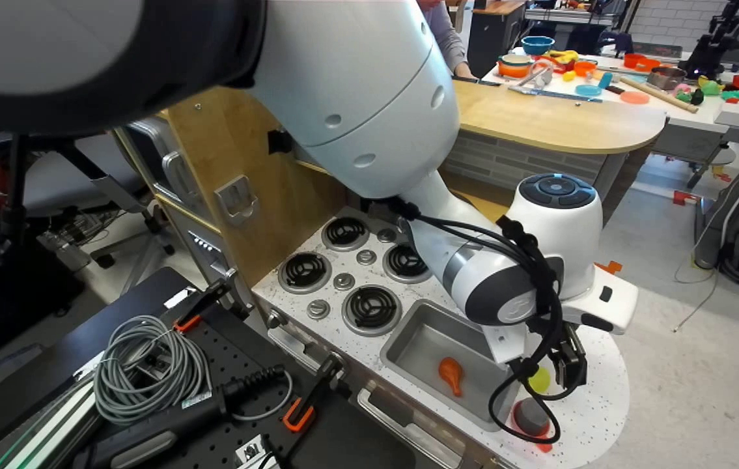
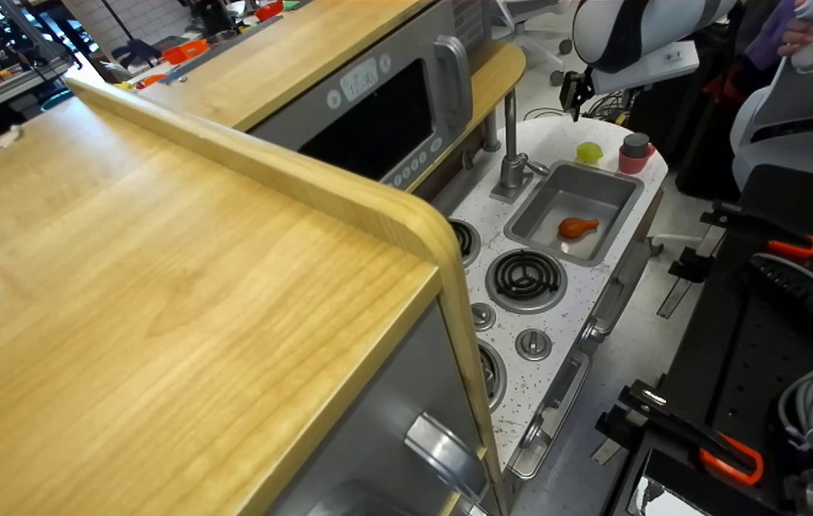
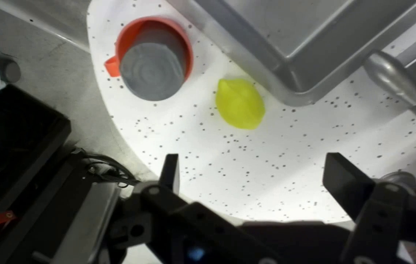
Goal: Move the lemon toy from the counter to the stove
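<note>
I hold my black two-fingered gripper (image 3: 251, 161), jaws spread wide, above the white speckled counter (image 3: 251, 183). In my wrist view the yellow-green plastic lemon toy (image 3: 240, 104) rests there, right of a red handled cup (image 3: 130, 39), just beside the grey rectangular sink (image 3: 237, 42).

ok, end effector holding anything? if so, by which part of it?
Nothing held: the end effector is open, and the lemon toy rests on the counter.

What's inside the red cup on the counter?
A grey cylinder sits in the red cup, jutting above its rim. The cylinder's lower part and the cup's floor are covered, so can't tell.
</note>
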